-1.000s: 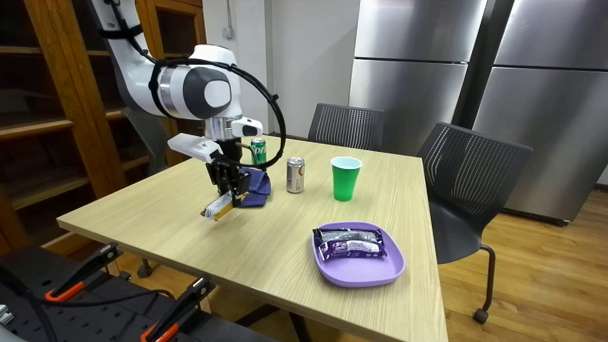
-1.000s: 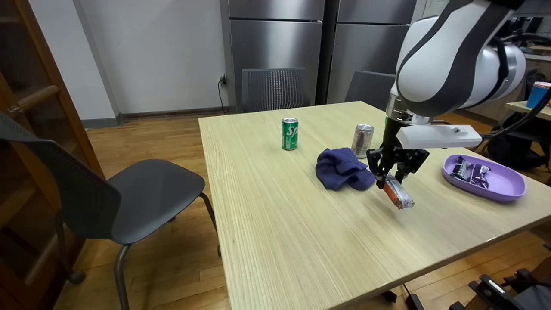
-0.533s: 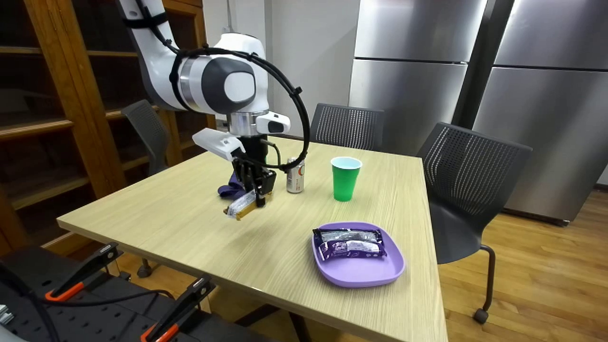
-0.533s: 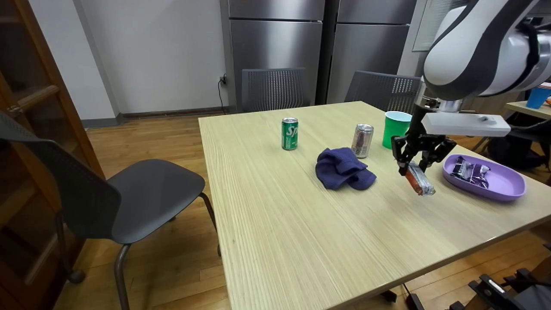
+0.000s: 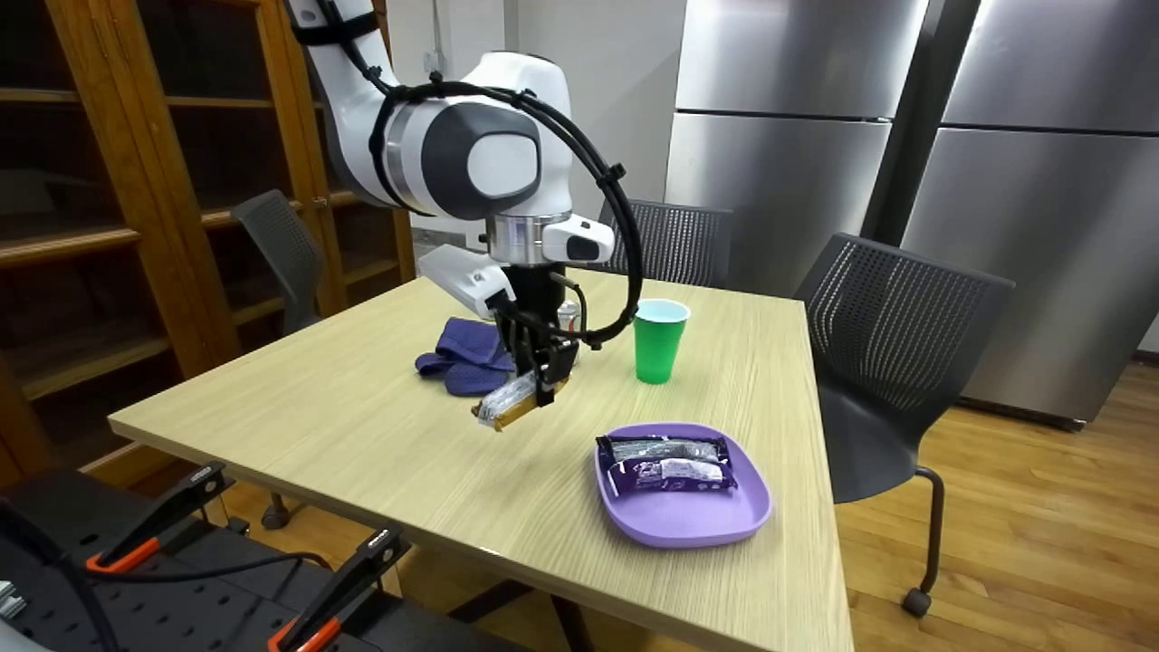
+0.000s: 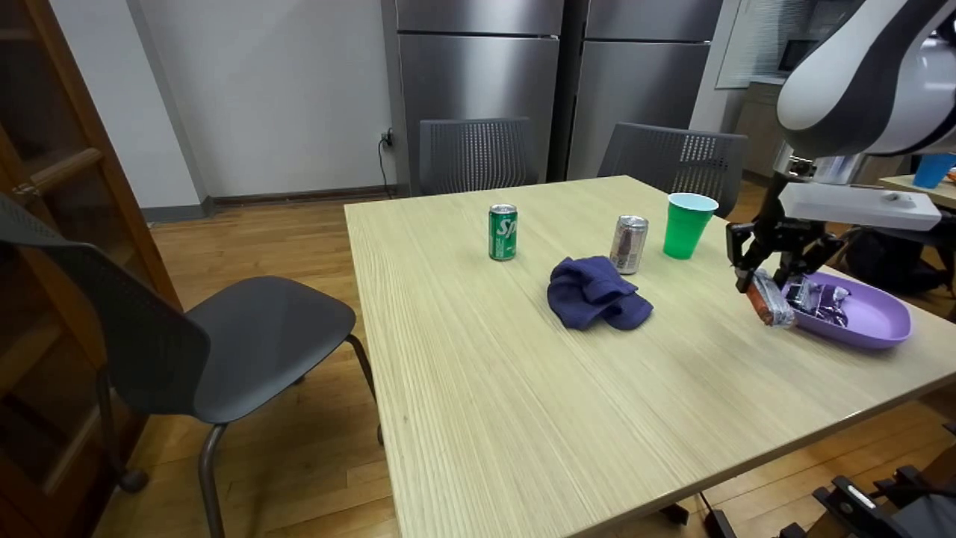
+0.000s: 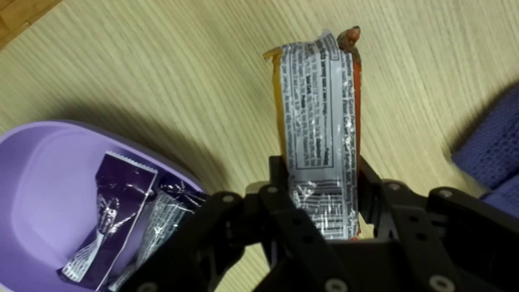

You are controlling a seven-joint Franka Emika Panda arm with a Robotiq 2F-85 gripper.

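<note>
At the left of an exterior view is a dark gray chair (image 6: 261,344) with a smooth molded seat. On the pale tabletop (image 6: 508,418), with its fine, straight wood grain, stands a green metal can (image 6: 503,233) with white lettering. Next is a dark blue cloth (image 6: 597,293), soft and bunched, its weave dotted with small dimples. Near it stand a silver metal can (image 6: 629,245) and a tapered green cup (image 6: 687,226), pale inside.

Farther right is a snack bar (image 7: 316,113), long and narrow, held above the tabletop just beside a light purple plate (image 6: 875,315). Its glossy wrapper shows a silvery-white panel of small dark print and a barcode, with a yellow edge on one long side, an orange-red edge on the other, and a crumpled end. The black gripper (image 7: 321,170) is closed onto the bar: its fingers (image 7: 278,172) stand only the bar's width apart, one against each long side.

At the far right, the plate is smooth and rounded with a raised rim. In it lie two other bars (image 5: 675,474), side by side in shiny dark purple wrappers, one showing a silvery printed panel.
</note>
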